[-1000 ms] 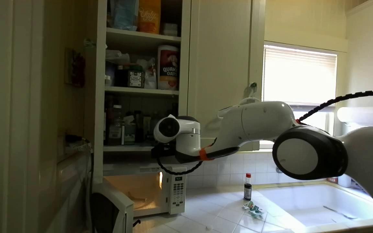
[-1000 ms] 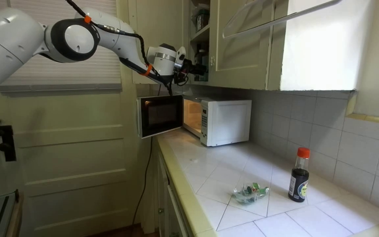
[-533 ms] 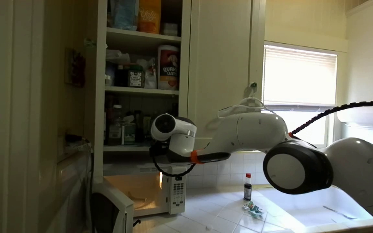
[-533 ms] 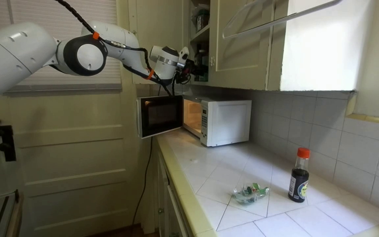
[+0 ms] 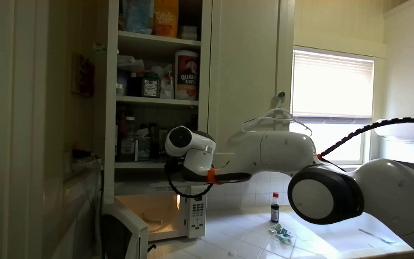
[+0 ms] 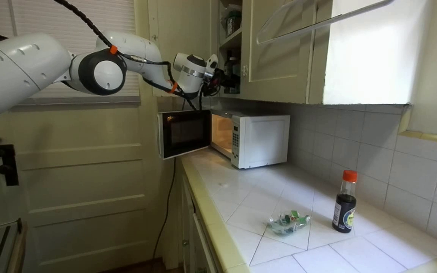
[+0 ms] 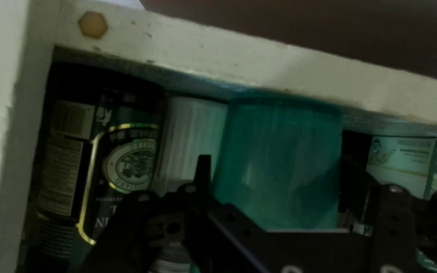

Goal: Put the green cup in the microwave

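The counter (image 6: pixel 237 185) is white tile, and on it I see a red-capped bottle (image 6: pixel 344 206), a crumpled clear wrapper (image 6: pixel 288 223) near it, and the white microwave (image 6: pixel 266 140), its door (image 6: pixel 185 132) swung wide, the inside lit warm. The window (image 5: pixel 331 84) glows by the sink (image 5: pixel 354 241). My arm (image 6: pixel 140 49) reaches in with its elbow bent, the wrist higher than the microwave, at the lowest shelf (image 5: pixel 138 165) of the open cupboard (image 5: pixel 111 108). There the gripper (image 7: pixel 275 167) stands spread, one finger (image 7: pixel 203 170) either side of the green cup (image 7: pixel 279 163); whether it touches, I cannot tell. The cup is smooth, teal, dimly lit, just beside a pale container (image 7: pixel 194 140).
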